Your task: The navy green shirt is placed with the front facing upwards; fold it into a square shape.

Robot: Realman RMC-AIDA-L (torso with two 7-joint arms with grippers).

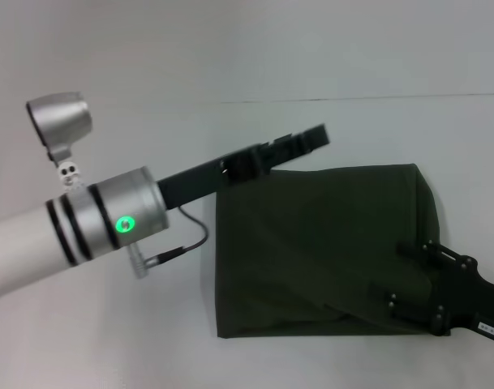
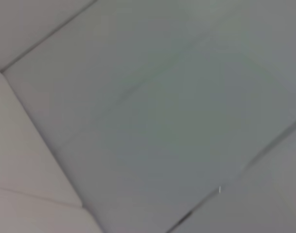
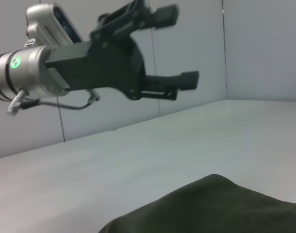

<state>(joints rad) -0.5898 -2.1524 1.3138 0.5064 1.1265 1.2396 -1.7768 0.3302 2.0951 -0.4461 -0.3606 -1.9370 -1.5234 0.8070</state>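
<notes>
Navy green shirt (image 1: pixel 311 251) lies flat on white table (image 1: pixel 376 49), folded into rough rectangle, plain dark side up, diagonal fold edge across its near part. Left gripper (image 1: pixel 299 142) hangs raised above shirt's far left corner; right wrist view shows left gripper (image 3: pixel 179 46) jaws spread wide, holding nothing. Right gripper (image 1: pixel 429 279) sits low over shirt's near right corner, black body over cloth; jaws open. Shirt edge (image 3: pixel 211 206) fills foreground of right wrist view.
</notes>
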